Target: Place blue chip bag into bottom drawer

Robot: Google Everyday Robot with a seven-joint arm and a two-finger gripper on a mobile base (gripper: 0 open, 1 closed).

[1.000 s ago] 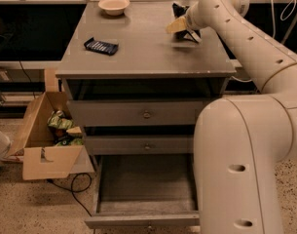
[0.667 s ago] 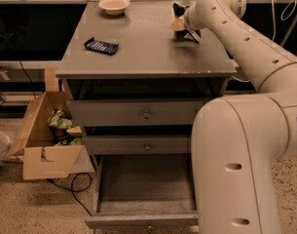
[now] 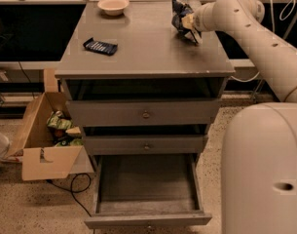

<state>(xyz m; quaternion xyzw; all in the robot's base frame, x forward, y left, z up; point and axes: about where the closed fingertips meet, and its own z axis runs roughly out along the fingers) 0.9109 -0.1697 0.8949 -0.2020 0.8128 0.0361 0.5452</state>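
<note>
Blue chip bag (image 3: 179,12) pinched between fingers of gripper (image 3: 188,24), held just above right rear of cabinet top (image 3: 148,57). Bottom drawer (image 3: 147,221) stands open, plain grey inside showing. Two upper drawers (image 3: 145,114) shut. Cardboard box (image 3: 41,162) on floor at left holds green snack bags (image 3: 59,122). Bowl (image 3: 113,5) and flat dark packet (image 3: 100,46) sit on top

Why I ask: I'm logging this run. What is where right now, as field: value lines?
gripper: over the right rear of the cabinet top, at the blue chip bag
blue chip bag: crumpled, upright against the gripper, not yet in any drawer
bottom drawer: pulled open, no items visible inside
upper two drawers: shut
other items on top: flat dark-blue packet at left, bowl at rear
floor: open cardboard box left of the cabinet, green bags inside
</note>
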